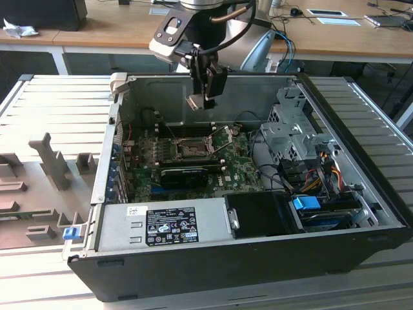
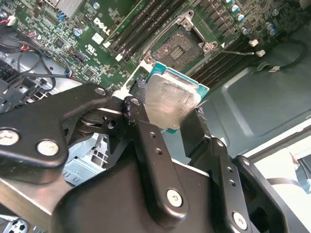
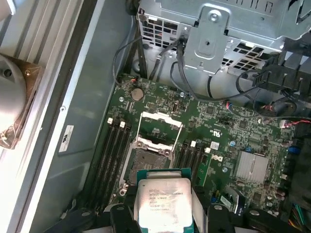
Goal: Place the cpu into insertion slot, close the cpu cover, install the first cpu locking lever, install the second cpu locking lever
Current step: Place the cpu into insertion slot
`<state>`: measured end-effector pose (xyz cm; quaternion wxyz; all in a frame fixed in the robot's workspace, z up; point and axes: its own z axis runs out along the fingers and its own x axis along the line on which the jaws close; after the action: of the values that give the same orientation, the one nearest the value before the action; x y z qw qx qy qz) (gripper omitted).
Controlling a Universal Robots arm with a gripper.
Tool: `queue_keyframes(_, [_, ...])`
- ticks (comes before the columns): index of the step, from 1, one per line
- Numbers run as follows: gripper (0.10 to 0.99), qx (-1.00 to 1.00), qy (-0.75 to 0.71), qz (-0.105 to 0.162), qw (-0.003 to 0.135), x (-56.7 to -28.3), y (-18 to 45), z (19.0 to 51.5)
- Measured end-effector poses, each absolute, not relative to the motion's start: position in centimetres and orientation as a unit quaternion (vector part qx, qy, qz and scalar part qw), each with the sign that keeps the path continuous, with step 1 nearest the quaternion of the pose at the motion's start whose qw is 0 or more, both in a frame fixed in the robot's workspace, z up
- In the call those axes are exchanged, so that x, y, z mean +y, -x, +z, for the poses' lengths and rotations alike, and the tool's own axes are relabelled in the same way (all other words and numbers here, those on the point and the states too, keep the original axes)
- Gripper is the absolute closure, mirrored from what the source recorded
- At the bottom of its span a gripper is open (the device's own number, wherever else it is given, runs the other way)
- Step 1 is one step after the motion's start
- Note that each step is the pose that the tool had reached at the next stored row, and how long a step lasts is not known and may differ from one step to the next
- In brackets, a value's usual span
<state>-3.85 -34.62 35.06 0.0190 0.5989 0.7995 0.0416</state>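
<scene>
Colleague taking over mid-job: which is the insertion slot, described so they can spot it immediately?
Inside the open computer case, find the green circuit board. Near its middle sits the insertion slot, between rows of long black memory slots. Unlike them it is square, dark, finely pinned and silver-rimmed.

Grey ribbed table (image 1: 55, 103) w/ open PC case (image 1: 226, 265) on it, & grey blocks (image 1: 55, 169) at the exterior view's left.

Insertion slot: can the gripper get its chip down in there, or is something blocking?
Probably yes: the cpu cover stands swung open, the insertion slot lies bare, and the gripper holds the cpu above it.
</scene>
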Motion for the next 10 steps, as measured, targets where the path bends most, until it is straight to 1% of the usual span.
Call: queue_keyframes(10, [0.557, 0.791, -0.611, 0.041, 0.02, -34.62, 3.85, 34.5])
